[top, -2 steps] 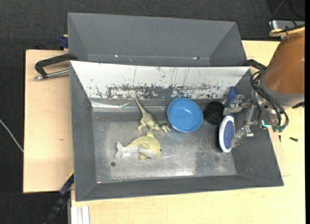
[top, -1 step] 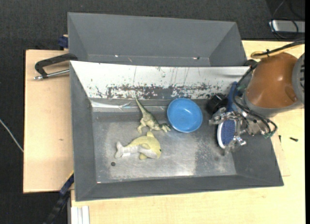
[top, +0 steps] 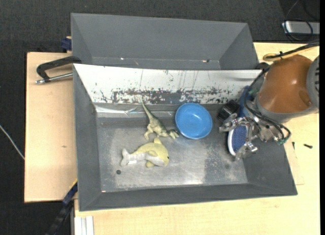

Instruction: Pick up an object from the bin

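**Claw low at the right side of the bin, at a blue-and-white thing**

Nearest to us is the front wall of the grey metal bin (top: pixel 177 194). The first thing on the floor behind it is a toy whale (top: pixel 147 155), pale yellow with a white tail. It lies left of the middle, and its tail points to the left.

A little farther, at the right side of the floor, we see the claw (top: pixel 242 138). It hangs low, at the foot of the right wall. Directly at it is a small blue-and-white oval thing (top: pixel 234 140), blue in the middle with a white border. The metal parts of the claw overlap this thing. For this reason we cannot tell how far the claw is open, or if it has hold of the thing or is only touching it. Above the claw, the wrist carries a round orange cover (top: pixel 284 87), which reaches over the right rim.

Farther back lies a toy dinosaur (top: pixel 156 126), pale yellow-green, just behind the whale. Its long thin tail points to the back wall. Just beside it on the right stands a blue bowl (top: pixel 193 121), upright, between the dinosaur and the claw.

Last comes the back wall, with a band of dark scuffs (top: pixel 162 96) along its lower part.
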Robot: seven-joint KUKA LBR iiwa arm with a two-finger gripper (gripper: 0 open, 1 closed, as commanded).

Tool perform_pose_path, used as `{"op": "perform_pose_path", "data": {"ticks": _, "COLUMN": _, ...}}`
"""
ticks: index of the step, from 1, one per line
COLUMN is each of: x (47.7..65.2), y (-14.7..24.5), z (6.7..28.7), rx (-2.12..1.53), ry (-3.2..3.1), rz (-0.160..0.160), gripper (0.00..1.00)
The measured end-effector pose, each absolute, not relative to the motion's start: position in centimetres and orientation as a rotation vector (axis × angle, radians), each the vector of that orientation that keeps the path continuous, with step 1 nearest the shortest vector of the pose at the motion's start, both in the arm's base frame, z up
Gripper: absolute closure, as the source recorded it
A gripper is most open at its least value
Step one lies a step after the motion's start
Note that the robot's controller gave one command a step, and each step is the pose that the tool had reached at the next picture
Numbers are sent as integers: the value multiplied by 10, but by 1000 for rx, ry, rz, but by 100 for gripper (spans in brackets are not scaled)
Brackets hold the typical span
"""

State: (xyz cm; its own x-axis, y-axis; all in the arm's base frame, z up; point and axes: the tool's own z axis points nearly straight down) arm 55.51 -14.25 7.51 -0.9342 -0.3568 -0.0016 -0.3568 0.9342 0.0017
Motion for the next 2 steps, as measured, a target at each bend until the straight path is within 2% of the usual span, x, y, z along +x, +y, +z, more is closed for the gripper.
{"op": "perform_pose_path", "data": {"ticks": 1, "x": 524, "y": -147, "z": 84, "rx": -848, "ry": 3005, "rz": 7, "gripper": 100}}
{"op": "perform_pose_path", "data": {"ticks": 2, "x": 514, "y": -134, "z": 226, "rx": -816, "ry": 3023, "rz": -6, "gripper": 100}}
